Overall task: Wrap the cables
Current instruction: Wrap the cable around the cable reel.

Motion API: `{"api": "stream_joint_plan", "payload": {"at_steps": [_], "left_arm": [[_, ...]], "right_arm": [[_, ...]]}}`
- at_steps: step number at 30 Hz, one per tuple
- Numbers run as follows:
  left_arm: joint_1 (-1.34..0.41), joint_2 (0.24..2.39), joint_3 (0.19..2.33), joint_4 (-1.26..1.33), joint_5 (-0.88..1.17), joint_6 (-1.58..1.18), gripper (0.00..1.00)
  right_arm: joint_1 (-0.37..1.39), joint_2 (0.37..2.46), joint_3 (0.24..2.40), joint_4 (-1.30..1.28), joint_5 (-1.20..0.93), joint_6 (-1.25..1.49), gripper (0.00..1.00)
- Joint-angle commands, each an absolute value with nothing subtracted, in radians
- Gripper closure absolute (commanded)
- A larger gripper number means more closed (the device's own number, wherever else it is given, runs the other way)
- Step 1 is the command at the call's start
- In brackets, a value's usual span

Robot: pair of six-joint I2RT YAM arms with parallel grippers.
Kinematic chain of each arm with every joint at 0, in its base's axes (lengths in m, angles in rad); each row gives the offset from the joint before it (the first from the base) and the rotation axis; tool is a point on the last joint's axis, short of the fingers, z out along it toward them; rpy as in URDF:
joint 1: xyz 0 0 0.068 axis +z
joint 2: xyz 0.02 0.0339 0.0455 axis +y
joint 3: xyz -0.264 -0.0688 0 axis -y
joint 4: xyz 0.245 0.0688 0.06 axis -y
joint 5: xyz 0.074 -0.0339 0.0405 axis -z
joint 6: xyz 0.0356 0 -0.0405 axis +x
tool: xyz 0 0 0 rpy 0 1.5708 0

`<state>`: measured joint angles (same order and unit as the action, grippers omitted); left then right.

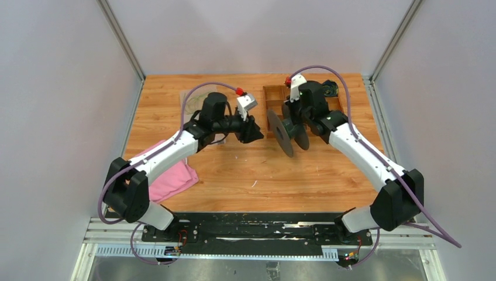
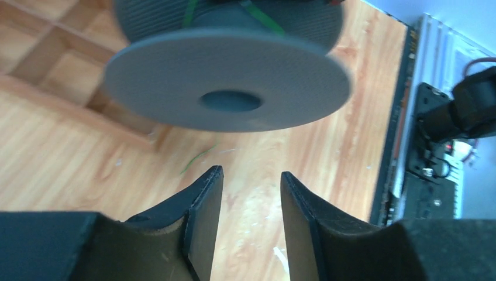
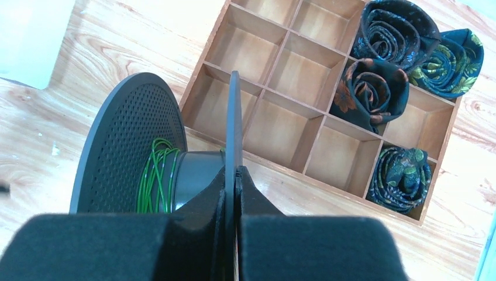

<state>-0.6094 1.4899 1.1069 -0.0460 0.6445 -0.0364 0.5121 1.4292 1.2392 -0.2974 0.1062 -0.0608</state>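
The right tool [image 3: 234, 173] clamps one thin disc of the black, dimpled spool [image 3: 126, 146], fine green cables [image 3: 153, 175] coiled round its hub, maybe loosely, while the left tool [image 2: 251, 171] gapes empty nearby.

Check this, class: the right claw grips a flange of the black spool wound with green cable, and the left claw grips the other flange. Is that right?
Not quite. The right claw does grip a flange of the black spool wound with green cable, but the left claw grips nothing: the left wrist view shows its jaws apart and empty, short of the other flange.
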Motion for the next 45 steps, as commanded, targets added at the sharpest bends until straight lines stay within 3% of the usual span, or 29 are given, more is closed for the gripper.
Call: {"api": "stream_joint_plan", "payload": {"at_steps": [1,14,22,29,33,38,45], "left_arm": [[-0.527,1.441,1.026,0.121,0.688,0.074,0.5],[-0.453,1.54,1.022,0.14,0.824,0.328,0.36],[-0.453,1.578,1.127,-0.201,0.906,0.733,0.34],[-0.454,1.628,1.187,-0.366,0.973,0.828,0.61],[-0.454,1.642,1.198,-0.427,1.018,0.867,0.66],[-0.454,1.657,1.207,-0.439,1.028,0.864,0.8],[-0.455,1.657,1.205,-0.435,1.04,0.854,0.89]], "right_arm": [[0.462,1.347,1.352,-0.329,-0.021,-0.004,1.0],[0.459,1.257,1.508,-0.471,-0.17,-0.01,0.99],[0.459,1.222,1.509,-0.502,-0.255,-0.018,0.99],[0.459,1.216,1.502,-0.501,-0.266,-0.021,0.99],[0.459,1.217,1.504,-0.5,-0.263,-0.023,0.99],[0.459,1.218,1.497,-0.496,-0.262,-0.023,0.99],[0.459,1.221,1.486,-0.491,-0.257,-0.023,0.99]]}}
